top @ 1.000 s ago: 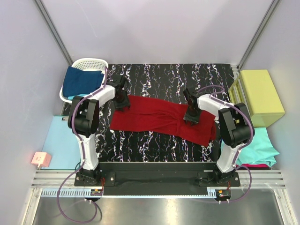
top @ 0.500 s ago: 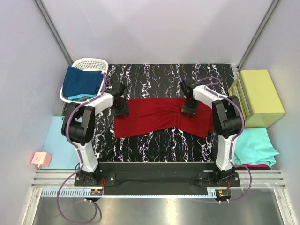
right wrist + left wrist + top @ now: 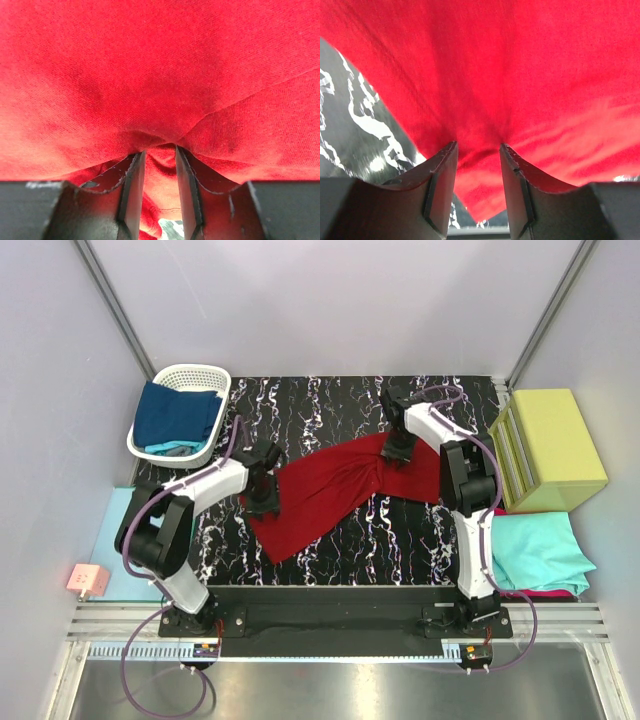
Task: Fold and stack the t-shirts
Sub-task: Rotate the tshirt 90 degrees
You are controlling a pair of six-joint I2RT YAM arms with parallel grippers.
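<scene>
I worked in a pale-walled booth, over a black table [image 3: 330,405] veined with white. My left gripper [image 3: 477,147] and right gripper [image 3: 159,150] each pinched a fold of the dark red shirt [image 3: 330,490], which stretched slantwise across the table between them. A navy shirt [image 3: 175,415] lay in the white basket [image 3: 185,375] at the far left corner. A teal shirt [image 3: 540,550] lay off the right edge, beside a yellow-green box [image 3: 555,445].

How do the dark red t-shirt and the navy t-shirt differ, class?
The dark red t-shirt is spread over the table; the navy t-shirt is bunched in the white basket. The left tool and right tool grip the red one; nothing holds the navy one. Both are plain cloth.
</scene>
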